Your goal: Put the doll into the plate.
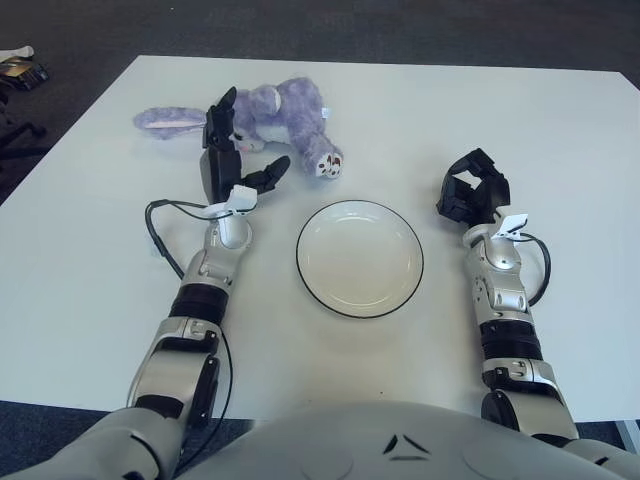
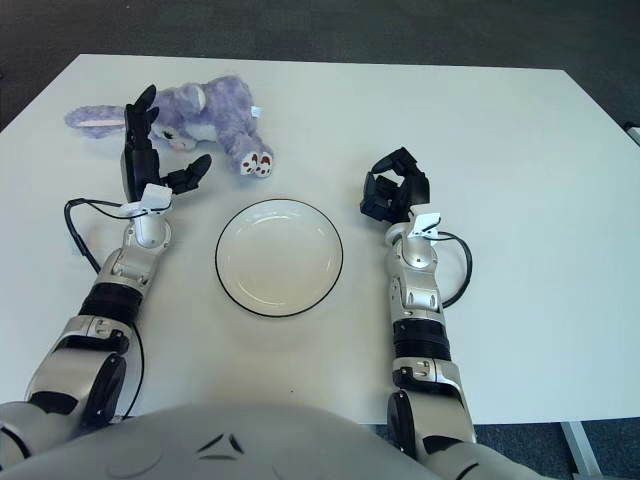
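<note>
Doll [image 1: 275, 110] of purple plush lies on its side near the far left part of the white desk [image 1: 560, 140], with its long ears stretched toward the left edge and its feet pointing toward the middle. Left hand [image 1: 232, 158] is stretched out just in front of the doll, on the near side of it, with the fingers spread wide and holding nothing; two fingers [image 1: 217, 120] reach up across the head of the doll in the view, and the thumb points to the right, toward the doll's feet. Whether these fingers touch the plush cannot be told. Plate [image 1: 359, 257], white with a thin dark rim, stands at the middle of the desk, nearer to the front edge than the doll, and nothing lies in it. It is apart from the doll and to the right of the left forearm. Right hand [image 1: 472, 190] shows to the right of the plate, with its fingers curled in and nothing between them. A black cable [image 1: 160, 225] loops on the desk beside the left wrist.
</note>
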Available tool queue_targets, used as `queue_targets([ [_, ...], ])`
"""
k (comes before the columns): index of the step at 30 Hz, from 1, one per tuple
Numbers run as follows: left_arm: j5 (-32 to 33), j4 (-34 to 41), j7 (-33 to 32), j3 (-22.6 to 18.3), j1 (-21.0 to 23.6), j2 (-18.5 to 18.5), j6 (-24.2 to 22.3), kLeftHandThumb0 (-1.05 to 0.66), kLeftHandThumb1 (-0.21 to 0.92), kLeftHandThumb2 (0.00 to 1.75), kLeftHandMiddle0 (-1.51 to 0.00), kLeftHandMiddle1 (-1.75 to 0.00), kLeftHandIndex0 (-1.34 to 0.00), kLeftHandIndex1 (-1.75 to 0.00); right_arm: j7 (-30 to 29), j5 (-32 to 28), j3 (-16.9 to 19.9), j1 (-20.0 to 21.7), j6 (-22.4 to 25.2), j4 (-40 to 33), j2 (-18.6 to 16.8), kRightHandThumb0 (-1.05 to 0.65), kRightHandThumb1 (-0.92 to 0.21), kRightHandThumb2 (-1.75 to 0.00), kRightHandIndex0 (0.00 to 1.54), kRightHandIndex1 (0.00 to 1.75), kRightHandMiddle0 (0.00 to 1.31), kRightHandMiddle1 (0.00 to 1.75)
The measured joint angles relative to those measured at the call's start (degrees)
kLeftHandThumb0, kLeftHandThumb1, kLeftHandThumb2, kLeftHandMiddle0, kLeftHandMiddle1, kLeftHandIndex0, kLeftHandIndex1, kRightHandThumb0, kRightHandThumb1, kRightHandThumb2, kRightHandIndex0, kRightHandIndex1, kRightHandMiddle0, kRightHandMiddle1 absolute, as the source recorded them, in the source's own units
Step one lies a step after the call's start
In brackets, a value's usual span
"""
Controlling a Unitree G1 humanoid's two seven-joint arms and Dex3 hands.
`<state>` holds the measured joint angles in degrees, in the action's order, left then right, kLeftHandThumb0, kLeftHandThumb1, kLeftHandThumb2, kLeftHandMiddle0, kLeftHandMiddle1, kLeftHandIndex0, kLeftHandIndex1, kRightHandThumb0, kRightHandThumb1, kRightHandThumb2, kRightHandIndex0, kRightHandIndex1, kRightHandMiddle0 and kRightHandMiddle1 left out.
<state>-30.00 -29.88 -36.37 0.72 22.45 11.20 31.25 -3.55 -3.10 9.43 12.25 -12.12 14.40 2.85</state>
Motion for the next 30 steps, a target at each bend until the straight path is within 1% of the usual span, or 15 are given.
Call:
queue_targets([
  [2,-1.19,-0.21,-1.36,0.35,0.0,0.52,0.07,-0.72,0.46,0.75,-0.34,-1.18,0.0,-0.57,0.04,0.0,0.0,0.0,0.0,0.03,0.03,-0.45,-0.42,-1.19,1.1,1.75,0.53,1.75],
  [3,-1.9,-0.3,-2.02,0.54,0.0,0.74,0.08,-0.72,0.46,0.75,-0.35,-1.21,0.0,-0.57,0.05,0.0,0.01,0.0,0.0,0.05,0.05,-0.45,-0.42,-1.19,1.1,1.75,0.53,1.75],
  [5,-3.23,-0.51,-3.62,0.87,0.01,1.14,0.08,-0.73,0.46,0.75,-0.28,-1.18,0.0,-0.55,0.08,-0.01,0.01,0.0,0.01,0.07,0.06,-0.45,-0.42,-1.19,1.09,1.75,0.53,1.75],
  [6,-4.07,-0.59,-4.61,1.12,0.01,1.39,0.06,-0.73,0.46,0.76,-0.27,-1.09,0.0,-0.55,0.1,-0.02,0.02,0.0,0.02,0.07,0.06,-0.45,-0.42,-1.19,1.09,1.75,0.53,1.75],
  [7,-4.94,-0.67,-5.6,1.38,0.02,1.65,0.0,-0.73,0.46,0.76,-0.26,-0.9,0.0,-0.54,0.12,-0.02,0.02,0.0,0.02,0.1,0.06,-0.45,-0.42,-1.19,1.09,1.75,0.53,1.75],
  [8,-6.37,-0.91,-7.2,1.81,0.06,2.09,-0.06,-0.73,0.46,0.76,-0.26,-0.78,0.0,-0.54,0.15,-0.04,0.03,0.02,0.02,0.14,0.06,-0.45,-0.42,-1.19,1.09,1.75,0.53,1.75],
  [10,-9.14,-1.66,-10.37,2.58,0.32,3.13,-0.1,-0.72,0.46,0.76,-0.25,-0.65,0.0,-0.54,0.21,-0.09,0.05,0.05,0.03,0.21,0.07,-0.45,-0.43,-1.19,1.09,1.75,0.53,1.75],
  [13,-12.51,-2.83,-14.68,3.67,1.17,4.74,-0.41,-0.73,0.47,0.75,-0.24,-0.53,0.0,-0.55,0.26,-0.11,0.1,0.06,0.03,0.35,0.07,-0.45,-0.43,-1.18,1.09,1.75,0.53,1.75],
  [15,-15.07,-3.75,-17.65,4.47,2.14,5.8,-1.41,-0.75,0.47,0.75,-0.24,-0.49,0.0,-0.56,0.32,-0.12,0.13,0.05,0.03,0.5,0.11,-0.45,-0.43,-1.18,1.09,1.75,0.53,1.75],
  [17,-17.88,-4.66,-20.75,5.57,3.49,7.09,-3.6,-0.77,0.5,0.72,-0.24,-0.44,0.0,-0.56,0.5,-0.13,0.13,0.08,0.03,0.67,0.15,-0.45,-0.43,-1.18,1.09,1.75,0.53,1.75],
  [19,-19.56,-5.2,-22.38,6.41,4.73,8.05,-5.53,-0.79,0.52,0.7,-0.23,-0.41,0.0,-0.56,0.64,-0.13,0.12,0.11,0.03,0.75,0.17,-0.45,-0.43,-1.18,1.09,1.75,0.53,1.75],
  [22,-21.22,-5.59,-22.93,7.58,6.41,9.32,-8.7,-0.81,0.55,0.68,-0.22,-0.37,0.0,-0.54,0.79,-0.17,0.12,0.14,0.03,0.86,0.2,-0.45,-0.43,-1.18,1.09,1.75,0.53,1.75],
  [24,-21.76,-5.47,-22.21,8.22,7.12,10.04,-10.76,-0.81,0.56,0.67,-0.2,-0.34,0.0,-0.51,1.03,-0.22,0.12,0.24,0.04,0.94,0.2,-0.45,-0.43,-1.18,1.09,1.75,0.53,1.75],
  [28,-22.28,-3.93,-16.79,9.36,7.6,11.9,-14.99,-0.83,0.6,0.63,-0.19,-0.28,0.0,-0.43,1.26,-0.35,0.07,0.45,0.27,0.98,0.2,-0.45,-0.43,-1.18,1.1,1.75,0.53,1.75],
  [30,-22.29,-2.25,-12.79,9.77,7.56,13.03,-17.23,-0.83,0.62,0.62,-0.17,-0.26,0.0,-0.35,1.34,-0.43,0.08,0.44,0.35,0.97,0.19,-0.45,-0.43,-1.18,1.1,1.75,0.53,1.75],
])
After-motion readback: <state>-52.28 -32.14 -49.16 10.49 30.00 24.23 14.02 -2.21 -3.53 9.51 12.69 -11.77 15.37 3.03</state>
